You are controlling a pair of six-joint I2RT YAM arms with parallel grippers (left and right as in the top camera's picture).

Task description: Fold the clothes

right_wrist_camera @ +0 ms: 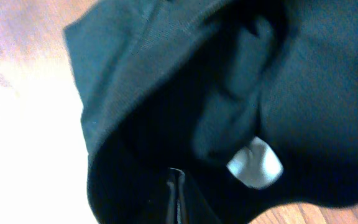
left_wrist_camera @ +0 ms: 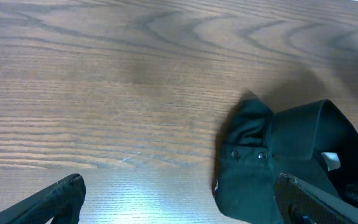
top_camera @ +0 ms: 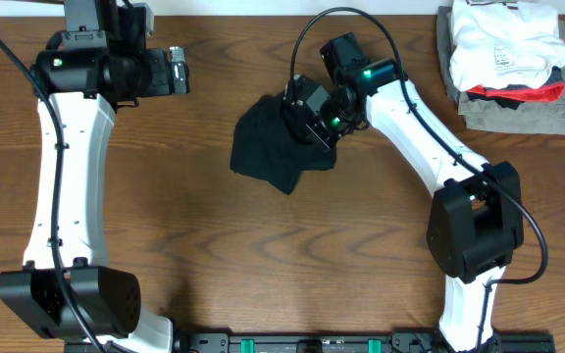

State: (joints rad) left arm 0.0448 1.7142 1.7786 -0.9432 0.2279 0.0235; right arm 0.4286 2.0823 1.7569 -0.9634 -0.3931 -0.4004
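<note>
Wooden table [top_camera: 263, 255]: a white garment [top_camera: 503, 39] and a grey folded garment [top_camera: 518, 116] are stacked at its far right corner.
Black T-shirt [top_camera: 263, 147]: crumpled in a heap near the table's middle; nothing is yet spread or folded.
Left gripper [top_camera: 179, 71]: held spread wide and empty, well apart from the heap.
Right gripper [top_camera: 307, 123]: pressed together on the T-shirt's cloth.
Neck label [right_wrist_camera: 255, 165]: seen white inside the bunched folds.
Pinch of cloth: several layers may be caught at once, so the heap could be dragged as a lump rather than opened. Soft fabric could also be lost from the jaws under a sharp pull.
</note>
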